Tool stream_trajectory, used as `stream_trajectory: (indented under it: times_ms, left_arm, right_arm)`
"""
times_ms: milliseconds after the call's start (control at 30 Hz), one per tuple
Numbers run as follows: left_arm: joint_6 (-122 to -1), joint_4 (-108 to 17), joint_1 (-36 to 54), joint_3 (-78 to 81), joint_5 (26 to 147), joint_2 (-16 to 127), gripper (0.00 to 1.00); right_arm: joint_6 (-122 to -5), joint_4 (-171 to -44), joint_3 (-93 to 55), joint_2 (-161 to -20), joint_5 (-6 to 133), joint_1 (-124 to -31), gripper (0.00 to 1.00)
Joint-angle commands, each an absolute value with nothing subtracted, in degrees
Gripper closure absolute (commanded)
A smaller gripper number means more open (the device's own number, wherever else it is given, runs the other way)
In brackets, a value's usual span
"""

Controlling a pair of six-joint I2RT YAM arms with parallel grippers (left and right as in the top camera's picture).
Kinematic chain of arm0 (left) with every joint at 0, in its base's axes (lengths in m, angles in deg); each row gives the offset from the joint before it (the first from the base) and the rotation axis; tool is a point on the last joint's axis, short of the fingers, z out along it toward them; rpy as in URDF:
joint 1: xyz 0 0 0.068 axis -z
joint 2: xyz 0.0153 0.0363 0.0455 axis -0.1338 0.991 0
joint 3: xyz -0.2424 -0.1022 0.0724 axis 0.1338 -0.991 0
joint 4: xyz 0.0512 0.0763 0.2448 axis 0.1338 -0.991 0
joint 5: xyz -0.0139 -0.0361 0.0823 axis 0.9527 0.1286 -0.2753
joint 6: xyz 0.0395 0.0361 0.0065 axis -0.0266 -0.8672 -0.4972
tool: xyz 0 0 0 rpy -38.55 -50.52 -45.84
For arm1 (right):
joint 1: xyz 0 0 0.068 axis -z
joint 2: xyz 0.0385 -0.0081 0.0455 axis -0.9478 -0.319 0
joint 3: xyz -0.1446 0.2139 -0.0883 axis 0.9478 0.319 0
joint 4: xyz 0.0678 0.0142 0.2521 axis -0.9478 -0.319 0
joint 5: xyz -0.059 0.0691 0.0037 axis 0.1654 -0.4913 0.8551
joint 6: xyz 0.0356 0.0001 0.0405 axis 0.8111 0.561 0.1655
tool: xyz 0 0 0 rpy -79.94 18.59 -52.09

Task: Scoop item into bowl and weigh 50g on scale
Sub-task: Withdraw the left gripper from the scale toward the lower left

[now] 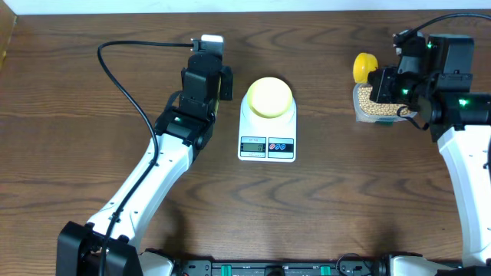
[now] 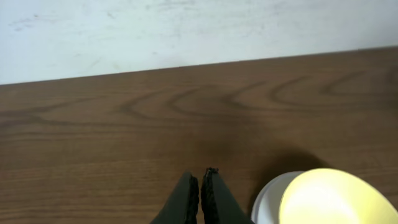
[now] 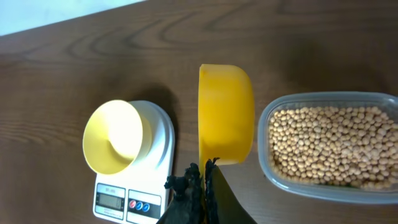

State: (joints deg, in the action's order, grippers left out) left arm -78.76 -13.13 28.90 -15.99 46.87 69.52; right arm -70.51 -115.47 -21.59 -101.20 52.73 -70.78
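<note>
The pale-yellow bowl [image 1: 269,96] stands empty on the white scale [image 1: 267,142] at the table's middle; both also show in the right wrist view, bowl [image 3: 115,137] and scale [image 3: 152,186]. The beans [image 3: 329,146] fill a clear tub [image 1: 374,110] at the right. My right gripper [image 3: 206,171] is shut on the handle of the yellow scoop [image 3: 225,112], which hangs on its side beside the tub, its cup [image 1: 364,66] just behind the tub. My left gripper [image 2: 200,180] is shut and empty, left of the bowl [image 2: 333,199].
The clear tub's rim [image 3: 264,155] lies just right of the scoop. A white wall [image 2: 186,31] borders the table's far edge. A black cable [image 1: 123,77] loops over the table behind the left arm.
</note>
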Motion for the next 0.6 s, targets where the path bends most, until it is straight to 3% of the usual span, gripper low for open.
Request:
stream_trajectory:
  times_ms: [0, 167, 400, 567]
  left_arm:
    - [-84.4, -13.7, 29.0, -15.7, 52.3, 69.1, 0.92]
    - [-89.4, -17.3, 29.0, -15.7, 56.8, 67.7, 0.92]
    - [-88.8, -34.4, 29.0, -15.7, 58.2, 61.3, 0.93]
    - [-94.1, -42.7, 29.0, -15.7, 66.4, 57.1, 0.93]
  right_arm:
    - [-71.4, -115.1, -22.7, -100.5, 53.3, -70.1, 0.99]
    - [-71.4, -115.1, -22.7, -100.5, 53.3, -70.1, 0.99]
    - [-72.1, -114.2, -22.7, -100.6, 53.4, -70.1, 0.99]
    - [-72.3, -114.1, -22.7, -100.7, 53.5, -70.1, 0.99]
